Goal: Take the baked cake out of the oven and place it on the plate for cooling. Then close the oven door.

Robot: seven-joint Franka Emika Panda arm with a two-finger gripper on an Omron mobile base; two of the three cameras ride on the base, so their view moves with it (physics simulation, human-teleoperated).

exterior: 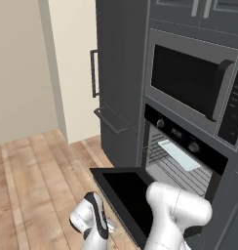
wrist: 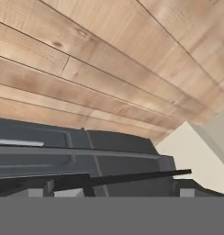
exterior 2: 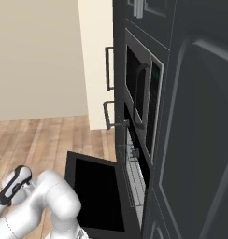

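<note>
The oven [exterior: 189,146] stands open, its wire racks showing and a pale flat tray [exterior: 178,154] lying on the upper rack. The oven door [exterior: 122,188] hangs down flat, its dark glass facing up; it also shows from the side [exterior 2: 95,191]. No cake or plate is visible; the oven's depth is partly hidden. My arm is folded low in front of the door, and the gripper [exterior: 109,225] sits just left of the door's front edge, pointing down and away. Its fingers are too small and hidden to read.
The grey-framed microwave [exterior: 194,83] sits above the oven. Tall dark cabinets [exterior: 118,73] with handles stand to the left, then a beige wall [exterior: 23,73]. Wooden floor [exterior: 38,185] spreads left of the door. In the hand view, floor planks [wrist: 109,69] and dark cabinet fronts [wrist: 63,147] appear.
</note>
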